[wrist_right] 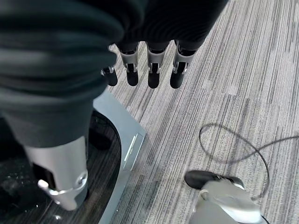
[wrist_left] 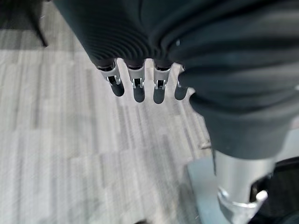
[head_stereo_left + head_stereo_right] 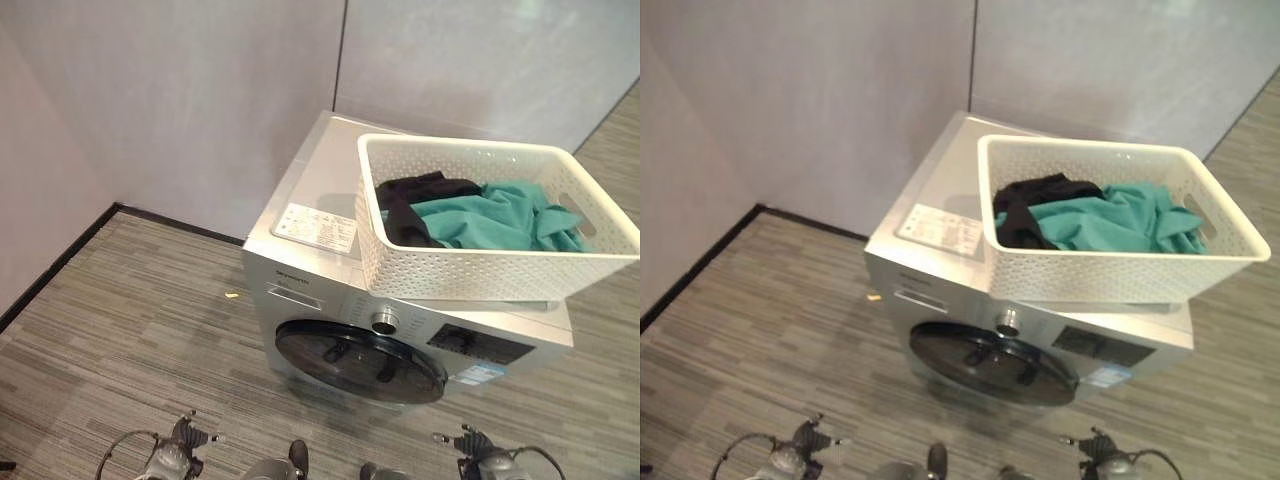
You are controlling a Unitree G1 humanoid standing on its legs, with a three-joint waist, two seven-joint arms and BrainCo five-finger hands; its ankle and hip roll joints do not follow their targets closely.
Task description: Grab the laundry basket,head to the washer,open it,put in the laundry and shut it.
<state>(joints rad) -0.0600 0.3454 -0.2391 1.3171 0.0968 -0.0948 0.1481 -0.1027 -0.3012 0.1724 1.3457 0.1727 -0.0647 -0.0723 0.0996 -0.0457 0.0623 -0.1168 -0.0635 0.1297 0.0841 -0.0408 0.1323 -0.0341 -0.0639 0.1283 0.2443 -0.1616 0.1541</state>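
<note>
Basket: white perforated laundry basket (image 3: pixel 480 262) stands on top of the washer (image 3: pixel 320 215), on its right half, and its right end juts out past the machine's right edge. A handle slot shows in its right end wall.
Laundry: a black garment (image 3: pixel 412 205) lies at the basket's left, a teal garment (image 3: pixel 500 218) spreads over the middle and right; the two touch and the black one partly overlaps the teal.
Washer: silver front-loader set against the far wall, where two pale wall panels (image 3: pixel 200 100) meet. Its round dark door (image 3: pixel 358 360) is shut, facing near. A knob (image 3: pixel 385 321) sits above the door, with a dark display panel to its right and a detergent drawer front to its left. A white label sticker (image 3: pixel 316 226) lies on the lid, left of the basket.
Left hand: the left hand (image 2: pixel 140 86) hangs over the floor, fingers straight and slightly apart, holding nothing, well apart from the basket.
Right hand: the right hand (image 1: pixel 152 70) hangs with fingers straight and a little apart, holding nothing; past it lie the washer's corner and the dark door glass.
Floor: grey striped carpet (image 3: pixel 120 320), with a dark skirting line along the left wall and a small yellowish speck (image 3: pixel 232 294) near the washer's left side.
</note>
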